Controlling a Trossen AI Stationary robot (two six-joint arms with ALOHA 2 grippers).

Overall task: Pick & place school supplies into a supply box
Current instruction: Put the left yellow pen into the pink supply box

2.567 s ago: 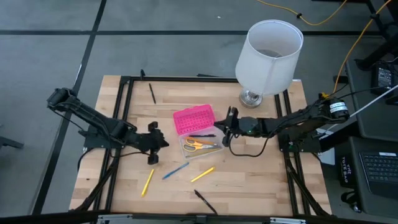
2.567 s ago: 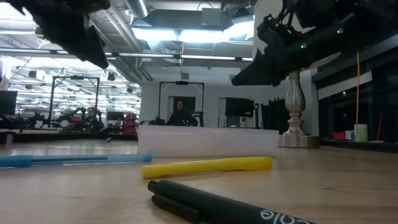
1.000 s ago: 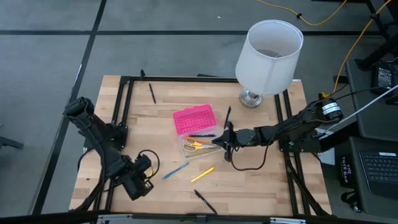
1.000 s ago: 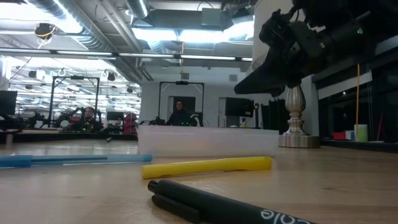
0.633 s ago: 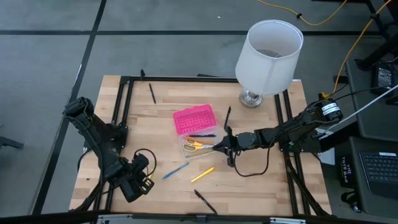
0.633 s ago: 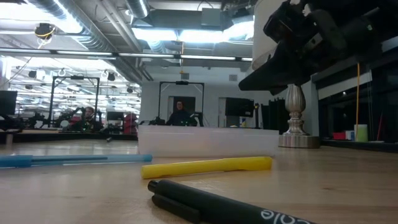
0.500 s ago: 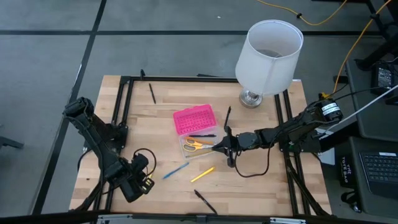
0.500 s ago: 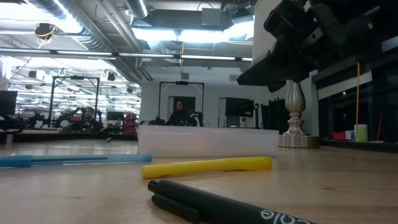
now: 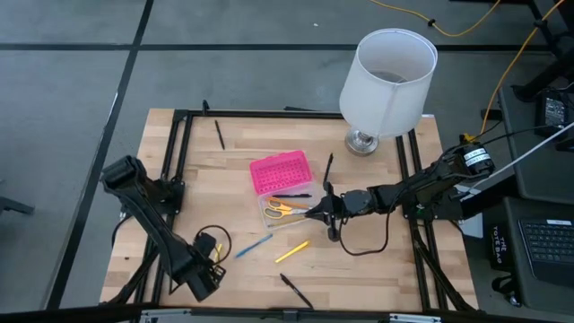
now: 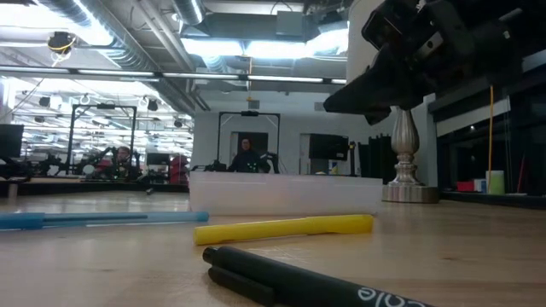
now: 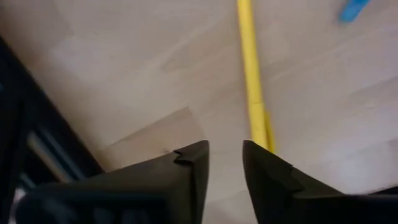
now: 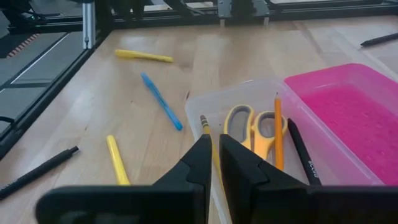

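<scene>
Nearest the table's front edge lies a black pen (image 9: 294,291), with the left gripper (image 9: 208,272) down low at the front left corner. Its fingers (image 11: 186,163) stand slightly spread with nothing between them, just beside a yellow pen (image 11: 253,81) on the wood. Farther in lie a blue pen (image 9: 253,246) and a second yellow pen (image 9: 291,251), apart from each other and both outside the box (image 9: 265,213).

The box sits mid-table, its clear base open and its pink lid (image 9: 280,172) folded back on the far side. Inside are yellow-handled scissors (image 12: 252,127), an orange pencil (image 12: 278,134) and a black pen (image 12: 302,154). The right gripper (image 9: 323,209) hovers at the base's right end, fingers (image 12: 196,163) shut on nothing above a yellow pencil (image 12: 205,124) that lies in the base.

Behind stands a white lamp (image 9: 387,81) at the far right, and another black pen (image 9: 220,134) lies near the far left frame bar.
</scene>
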